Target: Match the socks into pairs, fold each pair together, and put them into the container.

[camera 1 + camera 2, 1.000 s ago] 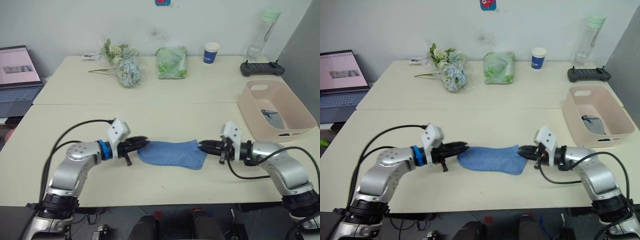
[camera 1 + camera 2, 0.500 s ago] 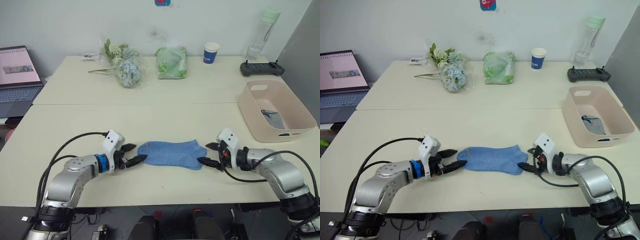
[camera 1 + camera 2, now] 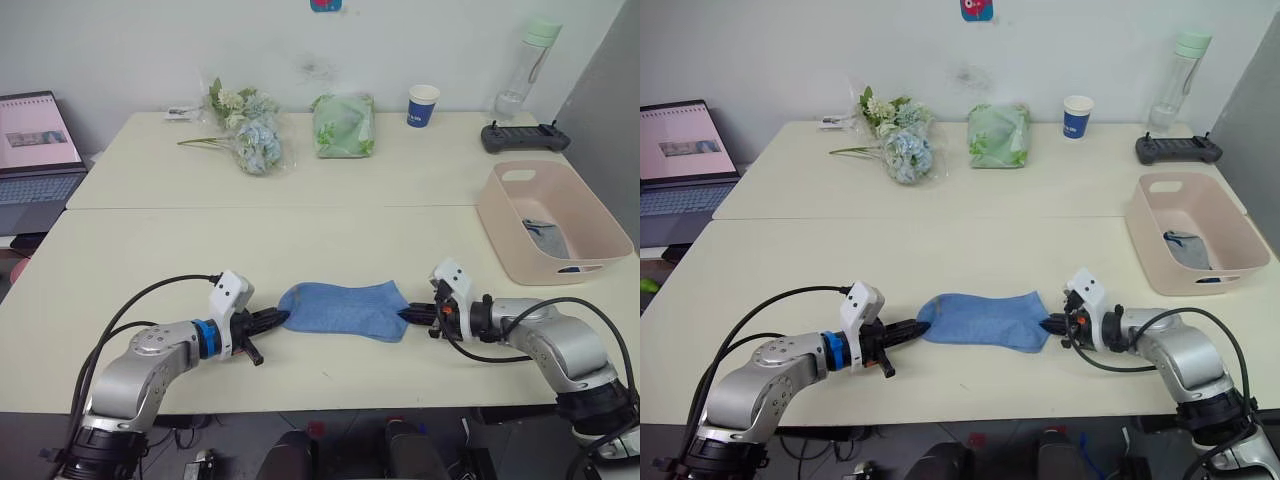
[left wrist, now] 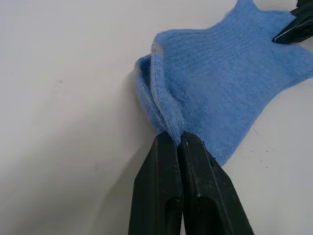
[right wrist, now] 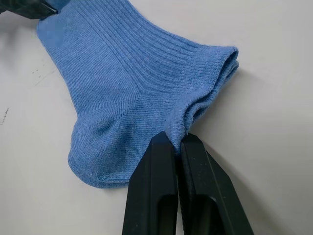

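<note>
Socks on table between left gripper and right gripper; container far right.

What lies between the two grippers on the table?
The light blue socks, stacked flat: left gripper pinches one end, right gripper the cuff end, as the head views show.

The light blue socks lie flat, stacked as a pair, on the near part of the table, well to the left of the pale pink container. The cuffs face toward the container, the toes away. Inside the container lie a grey sock and something dark.
</note>
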Robot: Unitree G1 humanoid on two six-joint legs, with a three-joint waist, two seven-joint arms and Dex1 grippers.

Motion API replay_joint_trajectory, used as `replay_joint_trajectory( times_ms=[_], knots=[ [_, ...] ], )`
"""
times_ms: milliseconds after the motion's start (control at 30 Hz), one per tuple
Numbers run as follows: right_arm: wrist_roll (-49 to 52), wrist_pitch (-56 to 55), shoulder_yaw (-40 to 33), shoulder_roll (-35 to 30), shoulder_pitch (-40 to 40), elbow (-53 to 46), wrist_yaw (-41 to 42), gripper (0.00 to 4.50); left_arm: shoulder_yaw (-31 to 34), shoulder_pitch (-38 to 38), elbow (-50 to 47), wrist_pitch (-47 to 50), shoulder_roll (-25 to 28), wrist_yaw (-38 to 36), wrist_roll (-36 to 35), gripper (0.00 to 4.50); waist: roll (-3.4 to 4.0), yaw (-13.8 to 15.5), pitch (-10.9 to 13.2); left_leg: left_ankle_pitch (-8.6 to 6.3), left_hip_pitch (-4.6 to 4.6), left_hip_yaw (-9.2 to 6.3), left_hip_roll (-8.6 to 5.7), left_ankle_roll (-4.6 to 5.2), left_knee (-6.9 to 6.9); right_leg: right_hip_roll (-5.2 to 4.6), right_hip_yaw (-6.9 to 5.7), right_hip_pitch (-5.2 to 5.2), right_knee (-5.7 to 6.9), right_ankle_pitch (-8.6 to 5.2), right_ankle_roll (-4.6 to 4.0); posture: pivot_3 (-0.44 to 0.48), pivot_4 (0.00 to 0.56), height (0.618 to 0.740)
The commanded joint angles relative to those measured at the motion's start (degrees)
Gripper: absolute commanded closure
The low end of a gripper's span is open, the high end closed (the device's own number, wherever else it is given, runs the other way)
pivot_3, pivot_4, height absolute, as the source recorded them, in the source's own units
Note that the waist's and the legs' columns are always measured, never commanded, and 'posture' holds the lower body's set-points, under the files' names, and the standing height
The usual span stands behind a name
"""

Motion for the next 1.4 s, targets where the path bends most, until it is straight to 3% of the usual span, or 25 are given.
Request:
replay_joint_trajectory(
  times_ms=[33,200,367,500,600,833,967,1033,1233,1300,1400],
  knots=[
    [3.59,2.68,-2.6,-1.75,-0.23,-4.2,1.52,4.5,1.37,1.56,-4.69,2.26,0.27,0.76,-2.65,4.49,0.0,0.01,0.0,0.0,-0.01,0.0,0.0,0.0,0.0,0.0,-0.01,0.0,0.0,0.0,0.0,0.0,0.15,0.74],
    [8.89,7.22,-5.37,-5.56,0.08,-7.6,4.03,4.5,4.89,7.54,-14.96,13.14,-0.18,3.75,-13.25,4.49,0.0,-0.01,0.01,-0.05,-0.05,-0.01,0.01,0.09,0.0,-0.01,0.0,-0.02,-0.03,0.0,0.01,0.0,0.15,0.74],
    [8.28,6.05,-3.89,-8.07,0.33,-5.91,5.4,4.5,5.96,9.3,-15.44,13.66,0.0,6.82,-13.52,4.49,0.0,0.14,0.01,-0.06,-0.02,-0.03,0.02,0.12,0.01,-0.01,-0.03,0.03,-0.01,0.0,0.0,0.0,0.15,0.74],
    [7.03,4.86,-2.58,-7.46,0.05,-3.67,5.14,4.5,3.99,8.58,-12.44,9.15,0.69,7.91,-8.41,4.49,0.0,0.15,0.01,-0.06,-0.03,0.0,-0.01,0.11,0.01,0.0,-0.04,0.03,-0.03,-0.01,0.0,0.0,0.15,0.74],
    [7.09,4.19,-2.27,-7.56,0.35,-3.53,5.13,4.5,4.05,7.65,-10.57,6.61,0.45,8.8,-6.2,3.86,0.0,0.16,0.01,-0.02,-0.03,0.02,0.0,0.04,0.0,0.0,-0.04,0.02,-0.04,-0.01,0.0,0.0,0.15,0.74],
    [7.3,3.97,-2.73,-7.5,0.91,-3.59,4.12,4.5,8.53,8.9,-12.68,4.81,3.57,3.7,-9.84,1.71,0.0,0.17,0.01,-0.02,-0.04,0.02,0.01,0.04,-0.02,-0.01,-0.02,0.0,-0.05,-0.01,-0.01,0.0,0.15,0.74],
    [7.35,3.69,-2.79,-7.58,1.1,-3.48,4.05,4.5,12.59,2.39,-12.02,1.35,4.45,2.68,-11.72,1.71,-0.01,0.57,0.02,-0.04,-0.08,-0.06,0.02,0.07,0.01,-0.01,-0.05,0.01,-0.05,-0.01,-0.01,0.0,0.15,0.74],
    [7.28,3.45,-2.62,-7.67,1.16,-3.32,4.18,4.5,11.46,-0.66,-12.27,0.35,4.47,2.52,-11.26,2.11,-0.02,0.89,0.02,-0.02,-0.1,-0.04,0.0,0.03,0.03,-0.01,-0.1,0.01,-0.06,-0.01,-0.01,0.0,0.15,0.74],
    [6.39,2.27,-1.88,-7.77,0.64,-1.88,4.59,4.5,-3.33,-6.12,-14.03,-2.18,4.79,-2.1,-5.87,3.86,-0.02,1.12,0.03,0.02,-0.13,0.1,-0.05,-0.04,0.01,-0.03,0.0,-0.01,-0.17,-0.01,0.0,0.0,0.15,0.74],
    [6.31,2.2,-1.83,-7.78,0.58,-1.67,4.67,4.5,-12.33,-9.08,-8.89,-6.2,4.12,-2.5,2.43,4.46,-0.02,1.29,0.03,0.02,-0.1,0.08,-0.03,-0.03,0.02,-0.02,-0.02,-0.01,-0.12,-0.01,0.0,0.0,0.15,0.74],
    [6.42,2.45,-1.94,-7.89,0.61,-1.8,5.01,4.5,-19.24,-11.59,-2.01,-9.33,1.32,-2.26,8.35,4.46,0.0,1.3,0.01,-0.01,-0.06,0.11,-0.05,0.02,0.01,0.01,-0.01,0.05,-0.07,-0.01,-0.01,0.0,0.15,0.74]
  ],
)
